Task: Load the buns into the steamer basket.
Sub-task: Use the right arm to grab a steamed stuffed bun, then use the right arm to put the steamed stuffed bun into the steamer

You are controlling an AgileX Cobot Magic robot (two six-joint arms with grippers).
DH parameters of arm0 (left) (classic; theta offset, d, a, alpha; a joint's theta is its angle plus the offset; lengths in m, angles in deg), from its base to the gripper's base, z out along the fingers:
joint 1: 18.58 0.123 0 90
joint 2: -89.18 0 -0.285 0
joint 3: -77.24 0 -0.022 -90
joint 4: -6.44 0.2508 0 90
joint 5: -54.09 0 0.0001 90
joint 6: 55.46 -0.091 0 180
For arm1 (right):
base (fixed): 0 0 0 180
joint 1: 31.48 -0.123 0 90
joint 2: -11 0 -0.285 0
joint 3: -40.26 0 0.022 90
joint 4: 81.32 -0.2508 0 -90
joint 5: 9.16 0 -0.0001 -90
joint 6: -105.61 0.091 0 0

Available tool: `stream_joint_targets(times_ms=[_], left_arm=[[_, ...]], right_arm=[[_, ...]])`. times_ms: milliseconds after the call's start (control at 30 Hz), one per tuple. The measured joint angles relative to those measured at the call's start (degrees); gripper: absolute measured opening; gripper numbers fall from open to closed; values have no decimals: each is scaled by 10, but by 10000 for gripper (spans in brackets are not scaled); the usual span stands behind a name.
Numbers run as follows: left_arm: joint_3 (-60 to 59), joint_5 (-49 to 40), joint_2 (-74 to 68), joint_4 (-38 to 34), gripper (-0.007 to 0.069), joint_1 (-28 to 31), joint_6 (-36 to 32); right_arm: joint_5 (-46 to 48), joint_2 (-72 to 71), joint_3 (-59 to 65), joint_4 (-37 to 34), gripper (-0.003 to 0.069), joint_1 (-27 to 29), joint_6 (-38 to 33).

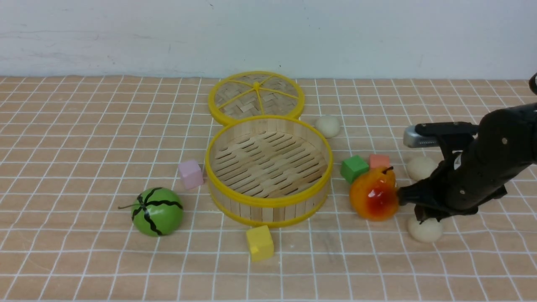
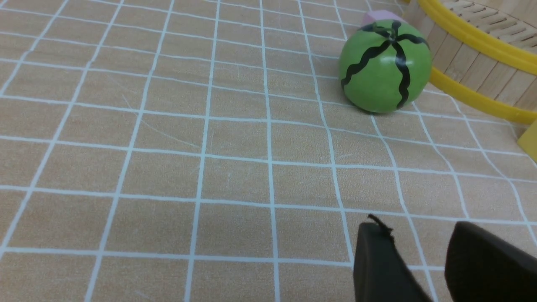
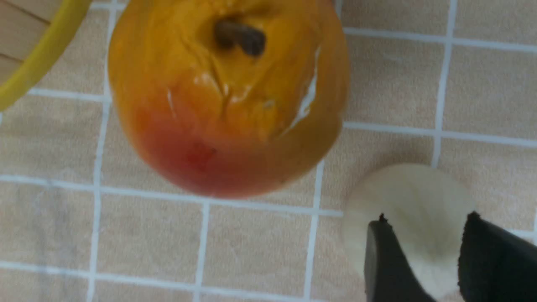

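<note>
Three cream buns lie on the checked cloth: one [image 1: 327, 126] behind the steamer basket's right side, one [image 1: 420, 167] farther right, one [image 1: 425, 230] at the front right. The steamer basket [image 1: 260, 202] stands in the middle with nothing in it. My right gripper [image 1: 420, 217] hangs just over the front-right bun [image 3: 402, 193]. Its jaws are apart at the bun's top [image 3: 426, 220], open, and the bun rests on the cloth. My left gripper [image 2: 415, 224] is open over bare cloth, nothing between its fingers; the front view does not show it.
An orange-red pear [image 1: 374, 195] sits right beside my right gripper. Green [image 1: 354, 167] and orange [image 1: 379, 160] cubes lie behind it. The woven lid [image 1: 256, 96] lies behind the basket. A green melon [image 1: 157, 211], pink cube [image 1: 191, 174] and yellow cube [image 1: 260, 242] surround the basket.
</note>
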Motion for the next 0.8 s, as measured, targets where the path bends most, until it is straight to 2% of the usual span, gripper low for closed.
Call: stream_joint_targets(times_ms=[133, 233, 300, 433, 500, 667, 800], left_arm=[[0, 0, 0, 0, 238, 0, 0], [0, 0, 0, 0, 238, 0, 0], [0, 0, 0, 0, 238, 0, 0], [0, 0, 0, 0, 238, 0, 0], [0, 0, 0, 0, 238, 0, 0], [0, 0, 0, 0, 238, 0, 0], [0, 0, 0, 0, 238, 0, 0]], right_arm=[[-6, 15, 0, 4, 251, 0, 0], [-10, 27, 0, 12, 213, 0, 0], [-13, 29, 0, 12, 169, 0, 0], [-8, 27, -1, 12, 30, 0, 1], [0, 21, -1, 12, 6, 0, 1], [44, -26, -20, 16, 3, 0, 1], [91, -69, -91, -1, 3, -5, 0]])
